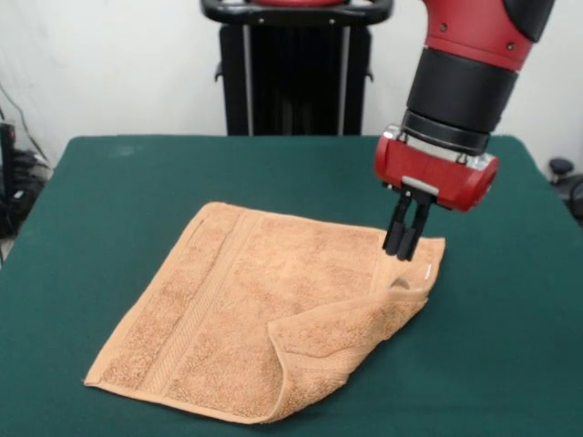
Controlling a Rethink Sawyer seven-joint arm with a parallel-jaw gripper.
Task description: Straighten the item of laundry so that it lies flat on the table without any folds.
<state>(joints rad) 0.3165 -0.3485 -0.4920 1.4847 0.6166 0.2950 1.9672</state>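
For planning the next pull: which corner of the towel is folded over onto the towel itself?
The towel's near-right corner, below the claw; the other corners lie flat.

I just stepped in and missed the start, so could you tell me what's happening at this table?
The robot arm is working on an orange-tan towel spread on the green table. Its gripper is up above the towel's right-hand side, fingers close together. Most of the towel lies flat, but the near right part is folded over onto itself, so it is not yet straightened.
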